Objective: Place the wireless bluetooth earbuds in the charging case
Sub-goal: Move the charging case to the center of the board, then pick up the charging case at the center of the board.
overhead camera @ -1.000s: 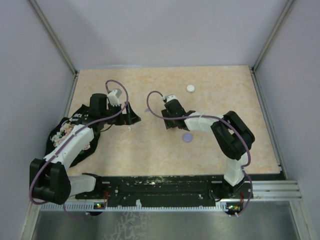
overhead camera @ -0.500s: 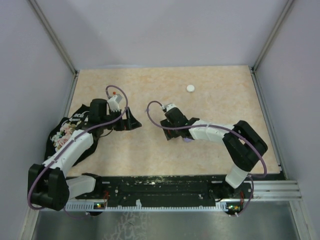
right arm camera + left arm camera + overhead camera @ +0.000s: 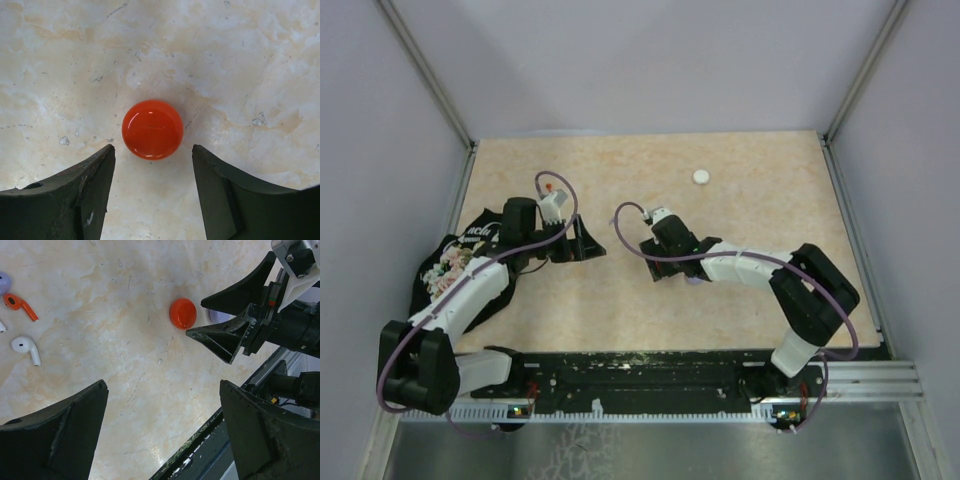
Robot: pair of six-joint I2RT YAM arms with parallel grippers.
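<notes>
**Red case between parted right jaws; earbuds loose to its left**

Right gripper (image 3: 195, 317): jaws parted, one either side of the red round case (image 3: 152, 129), gaps showing on both sides, nothing held. Left gripper (image 3: 162, 385): spread wide, empty, over the marbled table (image 3: 770, 200). Orange earbud (image 3: 20, 304) and white earbud (image 3: 27, 347): lying near each other on the table, well left of the red case. Lilac piece (image 3: 2, 282): just beside the orange earbud, cut off by the frame edge. White round case (image 3: 701, 177): alone at the far side

You have a glossy red case (image 3: 152, 129), an orange earbud (image 3: 20, 305), a white earbud (image 3: 27, 347) and a beige-marbled tabletop (image 3: 240, 60).
</notes>
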